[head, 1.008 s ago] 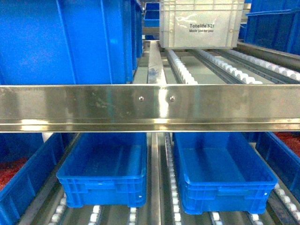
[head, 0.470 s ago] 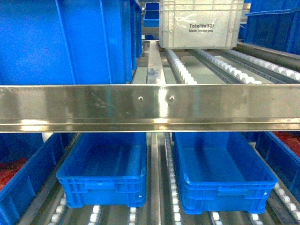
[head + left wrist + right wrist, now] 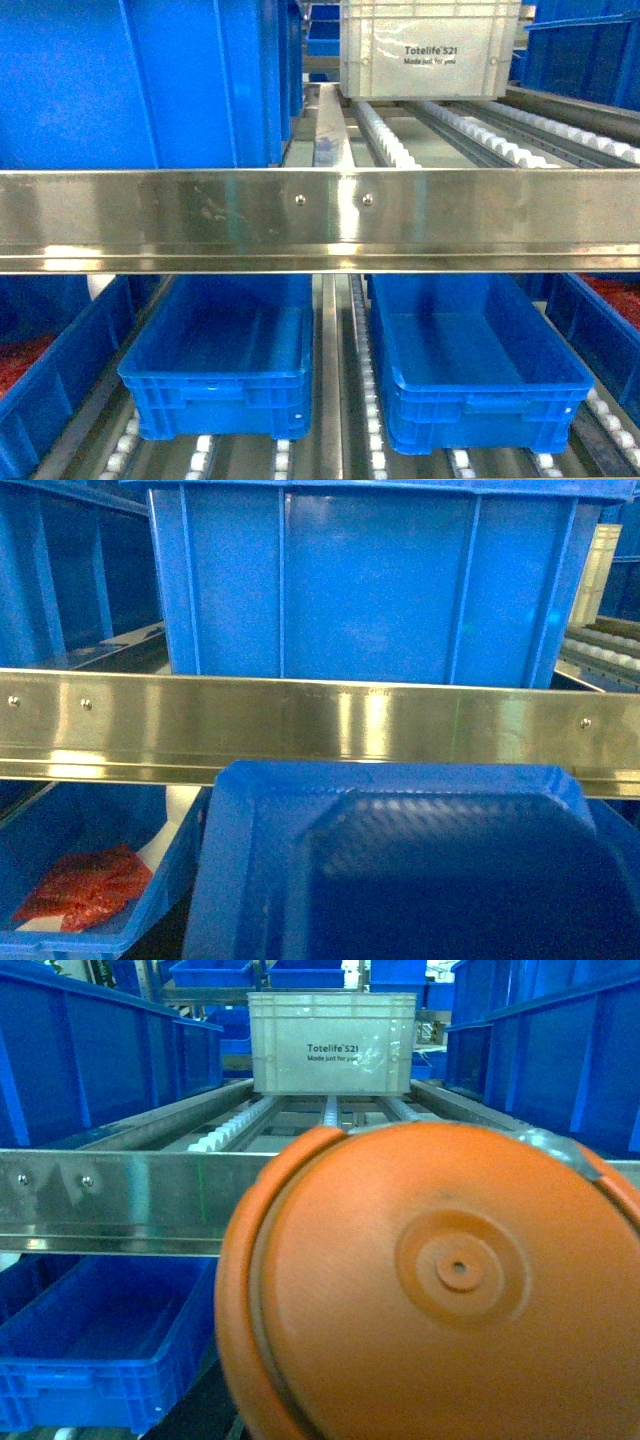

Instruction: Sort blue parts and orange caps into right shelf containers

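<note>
1. The head view looked across a steel rail (image 3: 320,220) into a roller shelf. Below the rail sat two right shelf containers side by side: the left crate (image 3: 215,370) and the right crate (image 3: 475,375), both showing bare smooth floors, so nothing had been sorted into them yet. A white tote (image 3: 430,50) stood on the upper rollers, beside a tall blue bin (image 3: 140,80). Neither arm appeared in this view, which suggested both were held back short of the shelf front.

2. The left wrist view was filled along its lower edge by a blue part (image 3: 400,870) with an angled, darker top face, very close to the lens. Its position suggested the left gripper carried it, and the jaws were closed on it. To the lower left, red material (image 3: 85,885) lay in a side crate (image 3: 60,945).

3. The right wrist view was similarly blocked by an orange cap (image 3: 440,1290), round with a small centre hole. It was probably held by the right gripper, the jaws closed on it. A blue crate (image 3: 100,1350) lay below the rail, likely the drop target.
</note>
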You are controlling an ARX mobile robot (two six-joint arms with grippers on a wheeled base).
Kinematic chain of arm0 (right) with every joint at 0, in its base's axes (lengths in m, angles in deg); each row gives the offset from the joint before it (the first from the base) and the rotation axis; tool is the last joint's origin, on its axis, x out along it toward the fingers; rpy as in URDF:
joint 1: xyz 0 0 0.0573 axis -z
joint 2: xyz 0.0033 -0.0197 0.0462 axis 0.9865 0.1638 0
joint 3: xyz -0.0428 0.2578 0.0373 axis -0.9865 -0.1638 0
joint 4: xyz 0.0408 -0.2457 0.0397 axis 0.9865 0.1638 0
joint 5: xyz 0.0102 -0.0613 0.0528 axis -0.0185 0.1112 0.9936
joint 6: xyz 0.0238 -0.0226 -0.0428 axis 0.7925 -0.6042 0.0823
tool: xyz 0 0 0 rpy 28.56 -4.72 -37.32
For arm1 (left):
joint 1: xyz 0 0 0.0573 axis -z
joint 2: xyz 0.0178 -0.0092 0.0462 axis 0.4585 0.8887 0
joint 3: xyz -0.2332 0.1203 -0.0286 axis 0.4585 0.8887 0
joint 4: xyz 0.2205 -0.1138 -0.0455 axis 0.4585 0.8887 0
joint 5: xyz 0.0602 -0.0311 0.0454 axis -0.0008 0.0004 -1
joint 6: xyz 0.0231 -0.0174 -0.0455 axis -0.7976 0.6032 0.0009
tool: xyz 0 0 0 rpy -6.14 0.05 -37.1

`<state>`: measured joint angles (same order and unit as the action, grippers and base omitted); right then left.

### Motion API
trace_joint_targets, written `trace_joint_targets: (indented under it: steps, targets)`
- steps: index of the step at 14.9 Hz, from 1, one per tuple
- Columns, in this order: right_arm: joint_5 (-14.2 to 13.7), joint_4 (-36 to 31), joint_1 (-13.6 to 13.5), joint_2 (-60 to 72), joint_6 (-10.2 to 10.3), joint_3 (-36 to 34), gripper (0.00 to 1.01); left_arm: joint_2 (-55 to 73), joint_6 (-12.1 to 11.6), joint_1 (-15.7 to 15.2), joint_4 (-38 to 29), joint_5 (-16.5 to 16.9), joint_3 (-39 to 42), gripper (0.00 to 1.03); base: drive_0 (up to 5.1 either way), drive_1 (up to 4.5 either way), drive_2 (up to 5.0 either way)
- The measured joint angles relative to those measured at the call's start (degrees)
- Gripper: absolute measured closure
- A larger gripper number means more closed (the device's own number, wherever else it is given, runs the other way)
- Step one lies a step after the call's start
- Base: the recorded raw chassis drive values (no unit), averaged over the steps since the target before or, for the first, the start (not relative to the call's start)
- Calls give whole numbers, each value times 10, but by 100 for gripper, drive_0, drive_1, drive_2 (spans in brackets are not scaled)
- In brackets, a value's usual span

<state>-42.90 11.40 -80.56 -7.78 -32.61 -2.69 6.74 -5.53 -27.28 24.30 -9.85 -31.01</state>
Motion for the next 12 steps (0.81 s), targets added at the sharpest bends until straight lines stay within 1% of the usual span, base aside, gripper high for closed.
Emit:
trace_joint_targets:
  steps: [12]
  targets:
    - [-2, 1, 0, 0, 0, 0, 57, 0, 0, 0, 2, 0, 0, 61, 0, 0, 0]
